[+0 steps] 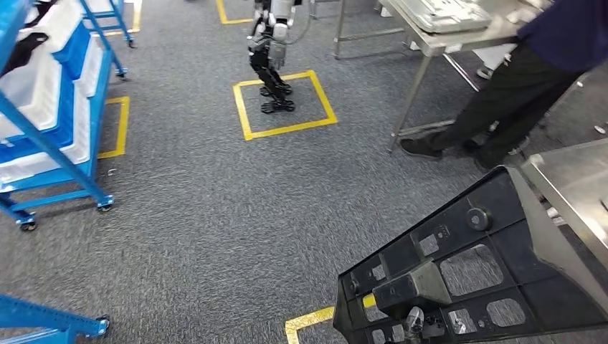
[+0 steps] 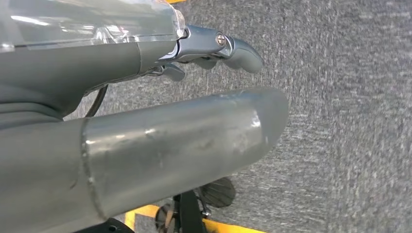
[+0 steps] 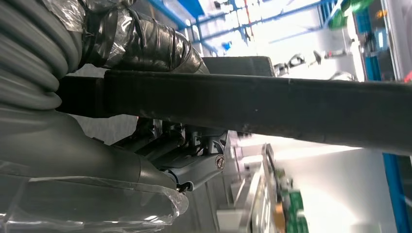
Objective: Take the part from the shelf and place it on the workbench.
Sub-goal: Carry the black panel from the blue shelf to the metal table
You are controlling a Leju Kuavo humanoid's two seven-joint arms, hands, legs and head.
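Carrying the part (image 1: 473, 265) to the desk (image 1: 573, 179): how to proceed?

Keep the right hand (image 3: 73, 160) clamped on the long black edge of the part (image 3: 291, 107), with the fingers (image 3: 194, 165) under it and the taped thumb over it. Turn toward the steel desk at the right. Raise the far end above the desk rim before moving in. Lower flat and release only once fully supported. Judged from the tilt, expect the unsupported far end to swing, so move slowly. Keep away from the person (image 1: 516, 93) standing near the other bench.

And the left hand (image 2: 145, 145)?

Hanging over the carpet, fingers (image 2: 238, 48) loosely spread, grasping nothing. Leave idle, or use to steady the part if it sags.

Current position of the part?

Off the blue shelf (image 1: 57, 122), held low at the right, just beside the near corner of the desk, not yet laid on it.

Anything unclear?

Lower end of the part cut off by the head view frame. Cannot tell whether the far edge touches the desk. Grip seen only edge-on, depth of hold unknown. Most of the desk top out of frame.
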